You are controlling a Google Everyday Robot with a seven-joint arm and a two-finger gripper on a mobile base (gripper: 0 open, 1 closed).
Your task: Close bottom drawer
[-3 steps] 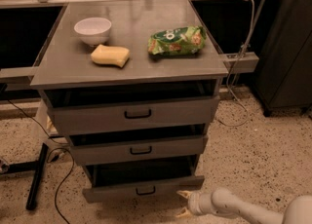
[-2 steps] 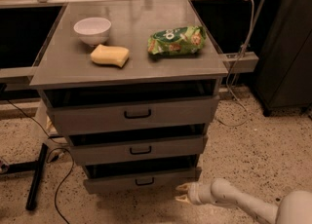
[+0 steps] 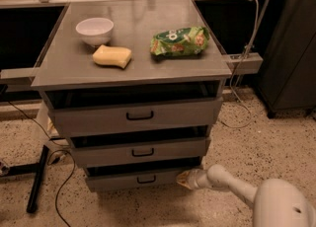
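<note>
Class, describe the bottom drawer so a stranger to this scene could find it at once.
Start at the grey metal cabinet bearing a white bowl. Of its three drawers, find the bottom drawer, nearest the floor. Its front is the narrowest, and the end effector sits at its right end.

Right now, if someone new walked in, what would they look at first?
Probably the grey cabinet with three drawers sticking out a bit. Low on the right is the robot's white arm, its claw at the right end of the bottom drawer. On top lie a green snack bag, yellow sponge and white bowl.
</note>
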